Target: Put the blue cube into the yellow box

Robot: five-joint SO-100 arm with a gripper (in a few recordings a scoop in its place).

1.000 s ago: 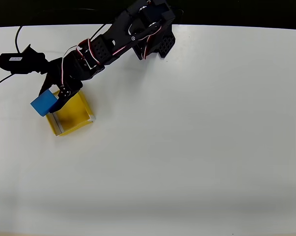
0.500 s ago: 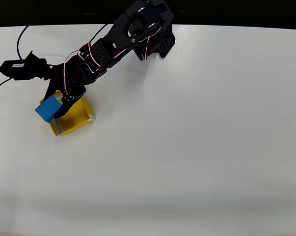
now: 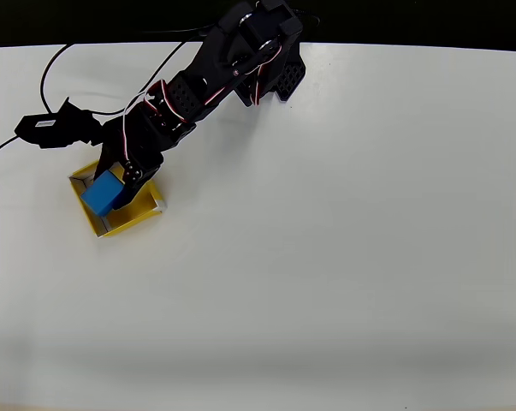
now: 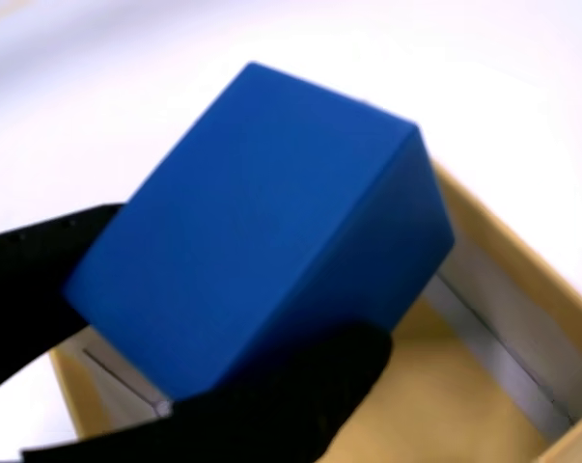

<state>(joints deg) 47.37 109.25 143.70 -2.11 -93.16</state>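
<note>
The blue cube point(image 3: 103, 192) is held over the yellow box point(image 3: 146, 205) at the table's left in the overhead view, above the box's left half. My black gripper point(image 3: 112, 181) is shut on the cube, reaching in from the upper right. In the wrist view the blue cube point(image 4: 262, 241) looms large, pinched between my black fingers point(image 4: 291, 405), with the yellow box point(image 4: 503, 347) and its pale inner rim below and to the right. The box floor under the cube is hidden.
The arm's black base point(image 3: 266, 60) stands at the table's back edge. A black cable and small black device point(image 3: 52, 128) lie left of the arm, just behind the box. White table point(image 3: 343, 257) stretches to the right and front.
The gripper has carried the blue cube to the right, from beyond the box's left edge to above the box's inside. The box has stayed put.
</note>
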